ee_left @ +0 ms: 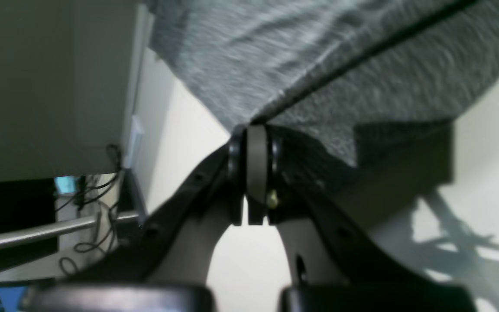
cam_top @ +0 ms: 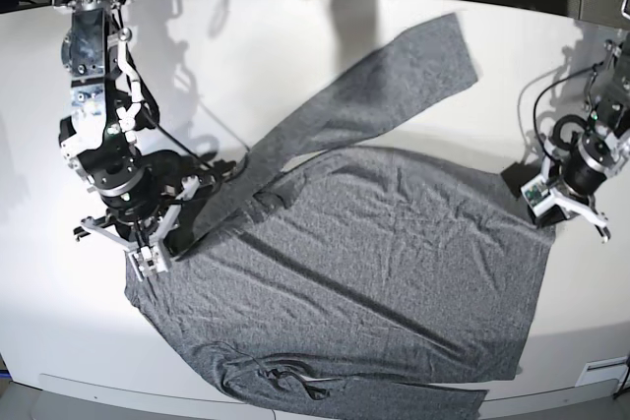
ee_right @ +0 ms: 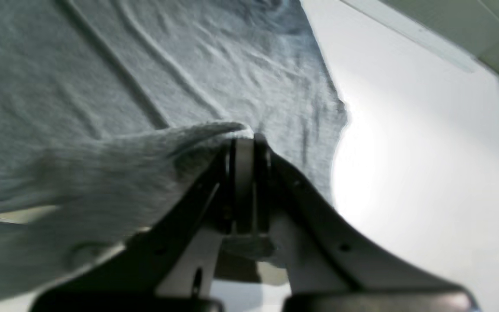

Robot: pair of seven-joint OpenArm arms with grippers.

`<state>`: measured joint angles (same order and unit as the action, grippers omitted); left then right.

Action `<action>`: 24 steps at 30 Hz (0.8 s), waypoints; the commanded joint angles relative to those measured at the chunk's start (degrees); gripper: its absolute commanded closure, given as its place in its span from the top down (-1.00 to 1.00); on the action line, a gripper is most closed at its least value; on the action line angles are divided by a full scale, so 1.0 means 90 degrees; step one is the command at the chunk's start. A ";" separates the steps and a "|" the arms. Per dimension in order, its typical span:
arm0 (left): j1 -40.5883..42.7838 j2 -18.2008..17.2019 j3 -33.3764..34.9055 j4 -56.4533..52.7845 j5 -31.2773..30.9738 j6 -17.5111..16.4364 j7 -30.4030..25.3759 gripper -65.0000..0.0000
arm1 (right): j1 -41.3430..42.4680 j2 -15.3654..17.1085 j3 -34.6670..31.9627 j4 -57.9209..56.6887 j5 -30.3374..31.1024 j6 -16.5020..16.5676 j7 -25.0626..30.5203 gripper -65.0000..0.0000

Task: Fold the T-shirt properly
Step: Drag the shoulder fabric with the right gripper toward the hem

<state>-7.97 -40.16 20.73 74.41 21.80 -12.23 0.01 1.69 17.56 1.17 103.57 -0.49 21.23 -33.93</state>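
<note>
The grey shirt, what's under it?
The T-shirt lies spread on the white table, which shows all around it. Anything else beneath is covered by cloth, so I cannot tell.

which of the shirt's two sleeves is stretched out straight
The sleeve reaching toward the table's far edge lies straight. The other sleeve, at the near edge, is bunched and hangs partly off.
</note>
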 commanded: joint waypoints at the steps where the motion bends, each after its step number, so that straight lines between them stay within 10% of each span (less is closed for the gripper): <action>1: -0.0192 -0.0134 -0.0046 0.0010 -0.0080 0.0119 -0.0092 -1.00 | 0.0092 0.0027 0.0041 0.0095 0.0012 -0.0029 0.0155 -1.00; 24: -0.1659 0.0964 -0.0046 -0.2273 -0.0430 0.0104 -0.0624 -1.00 | 0.1719 0.0007 0.0041 -0.2482 0.0056 -0.0024 0.0447 -1.00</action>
<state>-21.12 -30.48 20.73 53.10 18.35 -12.27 -4.27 15.53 17.02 1.15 80.12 0.01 21.23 -31.53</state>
